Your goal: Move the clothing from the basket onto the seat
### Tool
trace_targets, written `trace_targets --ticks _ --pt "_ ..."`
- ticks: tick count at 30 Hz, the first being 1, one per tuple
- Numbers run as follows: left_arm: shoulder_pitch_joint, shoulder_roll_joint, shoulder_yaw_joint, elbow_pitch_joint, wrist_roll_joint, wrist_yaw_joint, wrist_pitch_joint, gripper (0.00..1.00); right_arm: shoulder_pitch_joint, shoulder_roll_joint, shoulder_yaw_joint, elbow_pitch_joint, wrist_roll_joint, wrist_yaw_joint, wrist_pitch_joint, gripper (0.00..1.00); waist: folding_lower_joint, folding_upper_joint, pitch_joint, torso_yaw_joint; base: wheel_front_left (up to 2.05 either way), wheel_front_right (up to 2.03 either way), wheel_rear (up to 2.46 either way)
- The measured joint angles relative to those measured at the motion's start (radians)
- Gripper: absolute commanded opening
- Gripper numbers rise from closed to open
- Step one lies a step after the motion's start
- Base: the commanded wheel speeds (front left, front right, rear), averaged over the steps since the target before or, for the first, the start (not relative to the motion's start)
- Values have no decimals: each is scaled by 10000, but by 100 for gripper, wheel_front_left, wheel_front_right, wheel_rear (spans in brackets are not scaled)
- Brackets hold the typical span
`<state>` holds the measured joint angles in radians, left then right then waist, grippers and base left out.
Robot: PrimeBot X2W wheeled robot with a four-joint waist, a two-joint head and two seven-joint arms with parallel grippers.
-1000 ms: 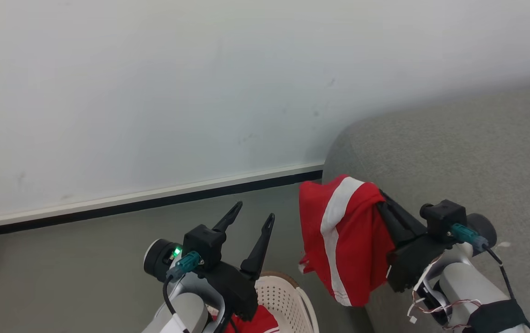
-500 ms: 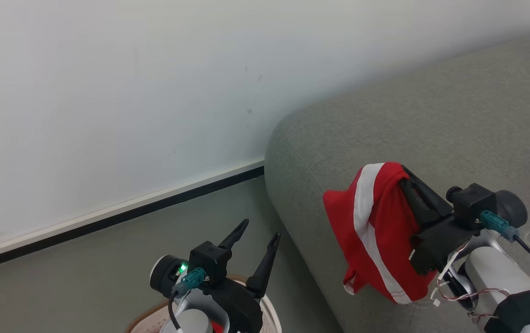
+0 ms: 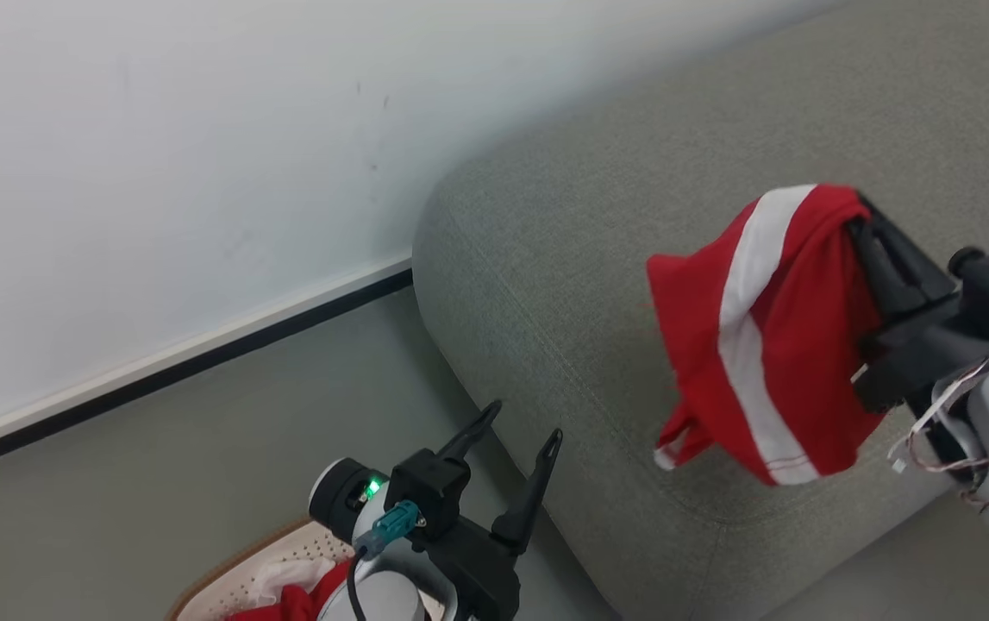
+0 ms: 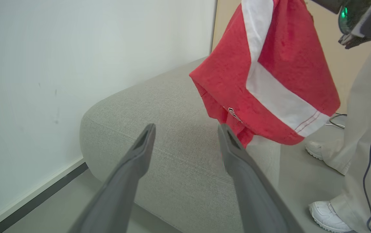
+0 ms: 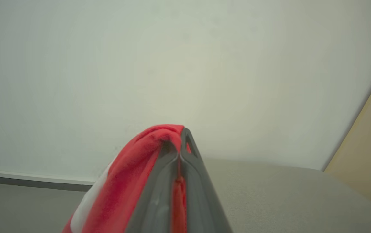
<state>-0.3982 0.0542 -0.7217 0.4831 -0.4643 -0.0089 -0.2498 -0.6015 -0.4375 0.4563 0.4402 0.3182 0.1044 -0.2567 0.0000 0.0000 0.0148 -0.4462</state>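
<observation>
Dangling from right gripper (image 5: 182,131), clothing (image 3: 761,336) seemingly above the seat (image 3: 563,259).

Basket (image 3: 240,586) cut off at bottom edge; right claw (image 3: 860,216) tips partly wrapped by clothing (image 3: 761,336).

plain white wall (image 3: 158,172), black-and-white skirting strip (image 3: 175,366), grey floor (image 3: 158,483), beige panel (image 5: 366,155) beside the wall

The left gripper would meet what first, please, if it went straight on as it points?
Probably the seat, at its rounded corner; the clothing hangs just beside that line, depth unclear.
</observation>
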Motion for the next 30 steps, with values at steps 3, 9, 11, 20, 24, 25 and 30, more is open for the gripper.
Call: trace_targets --ticks 3,9,11,20,24,25,30 --pt "-290 8 -23 -186 230 2 2 100 -541 -123 -245 -79 107 12 0 0 0 0 346 15 0 0 0" --pt "-808 284 -199 -640 617 -2 13 100 -1890 -224 -922 221 732 27 17 0 1 1 1136 275 0 0 0" --pt "-920 380 -226 -832 754 0 15 100 -2406 -426 -1083 499 732 27 98 0 1 1 1403 407 0 0 0" --pt "-1553 792 -242 -1607 1206 17 293 100 -4800 -1032 -1555 1975 719 102 431 0 2 1 2759 1242 0 0 0" --pt "-1764 915 -240 -1960 1358 92 383 100 -5456 -1114 -1728 2523 729 100 531 0 2 1 3346 1575 0 0 0" --pt "-1813 941 -240 -2038 1473 96 393 100 -5599 -1114 -1743 2656 731 100 543 0 3 2 3498 1653 0 0 0" --pt "-2169 1045 -198 -2412 1609 176 527 100 -6112 -1060 -1778 3150 732 58 617 0 2 2 4269 1972 0 0 0"
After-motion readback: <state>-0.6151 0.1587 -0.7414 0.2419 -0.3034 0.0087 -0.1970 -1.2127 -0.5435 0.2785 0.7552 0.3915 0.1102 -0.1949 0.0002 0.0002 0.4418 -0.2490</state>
